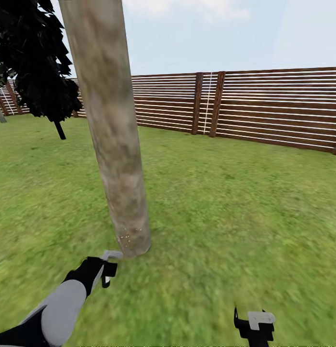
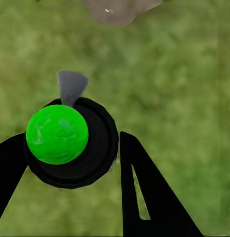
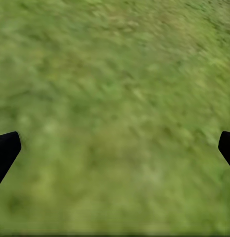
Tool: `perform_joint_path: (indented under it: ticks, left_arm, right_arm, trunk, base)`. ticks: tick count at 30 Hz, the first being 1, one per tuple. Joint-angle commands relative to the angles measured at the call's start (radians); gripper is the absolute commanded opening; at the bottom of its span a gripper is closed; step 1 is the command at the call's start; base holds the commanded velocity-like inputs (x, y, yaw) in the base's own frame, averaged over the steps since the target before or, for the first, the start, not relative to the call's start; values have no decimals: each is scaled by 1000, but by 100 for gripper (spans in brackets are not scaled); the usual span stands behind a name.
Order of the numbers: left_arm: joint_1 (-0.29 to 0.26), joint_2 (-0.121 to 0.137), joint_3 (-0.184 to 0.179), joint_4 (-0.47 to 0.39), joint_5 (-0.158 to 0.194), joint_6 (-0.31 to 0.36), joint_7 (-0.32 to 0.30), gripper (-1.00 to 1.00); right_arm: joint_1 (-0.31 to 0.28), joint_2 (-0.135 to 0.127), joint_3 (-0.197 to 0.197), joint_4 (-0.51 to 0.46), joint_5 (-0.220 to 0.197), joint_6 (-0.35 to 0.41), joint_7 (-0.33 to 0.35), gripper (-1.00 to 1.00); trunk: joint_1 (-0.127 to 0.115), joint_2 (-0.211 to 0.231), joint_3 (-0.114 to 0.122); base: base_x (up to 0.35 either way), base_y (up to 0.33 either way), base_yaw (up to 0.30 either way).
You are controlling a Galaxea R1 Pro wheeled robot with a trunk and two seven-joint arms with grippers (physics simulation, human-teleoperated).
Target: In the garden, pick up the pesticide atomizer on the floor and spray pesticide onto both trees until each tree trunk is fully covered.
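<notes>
Jaws first: the left gripper (image 2: 70, 168) is closed around the pesticide atomizer (image 2: 70, 143), one black finger on each side of its round black body; the right gripper (image 3: 115, 148) stands wide open with nothing between its fingers, only grass beneath.

Largest item: the lawn (image 1: 245, 202), running to a brown slat fence (image 1: 264, 106) across the upper right of the head view. A tree trunk (image 1: 115, 144), mottled grey-brown and leaning slightly, rises from lower centre-left to the top edge. A dark, black-leaved thin tree (image 1: 38, 62) stands at upper left.

Governing relation: the left gripper (image 1: 106, 270) sits at lower left of the head view, just short of the trunk's foot, and the atomizer's grey nozzle (image 2: 71, 88) points toward the trunk base (image 2: 119, 10) at the top of the left wrist view. The left arm is clearly the nearer; the right gripper (image 1: 254, 323) hangs low at lower right, well apart from the trunk.

A few pale specks (image 1: 127, 236) show low on the bark; the trunk above looks bare, so coverage appears barely begun.

Container contents: the atomizer carries a bright green dome (image 2: 57, 133); its fill level cannot be told
</notes>
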Motion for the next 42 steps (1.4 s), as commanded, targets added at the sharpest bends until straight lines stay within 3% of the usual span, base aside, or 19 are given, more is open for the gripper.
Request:
perform_joint_path:
  ticks: [1,3,5,8,10,12,15,17,19,21,22,24,25,27,29,31,33,36,42]
  left_arm:
    - [-2,-40,-3,0,-9,-2,0,-100]
    - [-15,-74,-13,-1,-10,3,0,-100]
    - [-47,-70,-17,-3,-7,8,-1,-100]
    - [-59,5,-16,-25,-4,23,-18,-100]
    - [-59,47,-18,-42,-7,67,-103,-100]
    - [-57,48,-20,-55,-10,77,-156,-100]
    - [-61,24,-25,-58,-11,81,-172,-100]
    - [-75,23,-45,-59,-11,95,-183,-100]
    - [-86,42,-51,-64,-12,117,-214,-100]
    - [-92,102,-59,-92,-13,136,-262,-100]
    - [-90,105,-72,-96,-18,138,-268,-100]
    - [-86,101,-122,-100,-25,140,-273,-100]
    - [-85,76,-150,-101,-23,141,-274,-100]
    - [-91,40,-161,-101,-22,141,-275,-100]
    - [-95,28,-164,-102,-20,141,-276,-100]
    - [-106,39,-161,-106,-14,141,-277,-100]
    - [-113,70,-158,-141,-8,142,-284,-100]
    - [-115,100,-159,-173,-7,143,-360,-100]
    - [-116,51,-165,-176,-10,144,-378,-100]
  right_arm:
    - [0,0,0,0,0,0,0,100]
    - [0,0,0,1,0,0,0,100]
    - [0,0,0,1,0,0,-1,100]
    - [0,0,0,1,0,0,-1,100]
    - [0,0,0,1,0,0,-1,100]
    - [0,0,0,1,0,0,-1,100]
    - [0,0,0,2,0,0,0,100]
    - [0,0,0,4,0,0,0,100]
    - [0,0,0,3,0,0,0,100]
    - [0,0,0,3,0,0,0,100]
    - [0,0,0,3,0,0,0,100]
    - [0,0,0,3,0,0,0,100]
    - [0,-1,0,3,0,0,0,100]
    - [0,-5,0,4,0,0,0,100]
    - [0,-6,0,4,0,0,0,100]
    - [0,-7,0,4,0,0,0,100]
    - [0,-7,0,4,0,0,0,100]
    - [0,-8,0,3,0,0,0,100]
    - [0,-9,0,3,0,0,-1,100]
  trunk:
    - [0,0,0]
    - [0,0,0]
    - [0,0,0]
    - [0,0,0]
    - [0,0,0]
    - [0,0,0]
    - [0,0,0]
    - [0,0,0]
    - [0,0,0]
    - [0,0,0]
    - [0,0,0]
    - [0,0,0]
    - [0,0,0]
    - [0,0,0]
    - [0,0,0]
    - [0,0,0]
    - [0,0,0]
    - [0,0,0]
    - [0,0,0]
  base:
    - [-29,5,0]
    - [-11,2,0]
    - [-3,0,0]
    - [0,0,0]
    - [0,0,0]
    - [0,0,0]
    - [0,0,0]
    - [0,0,0]
    - [0,0,0]
    - [0,0,0]
    - [-13,0,0]
    - [-190,0,0]
    - [-305,0,0]
    - [-139,0,0]
    - [-37,0,0]
    - [-7,0,0]
    - [-2,0,0]
    - [0,0,0]
    - [-120,0,0]
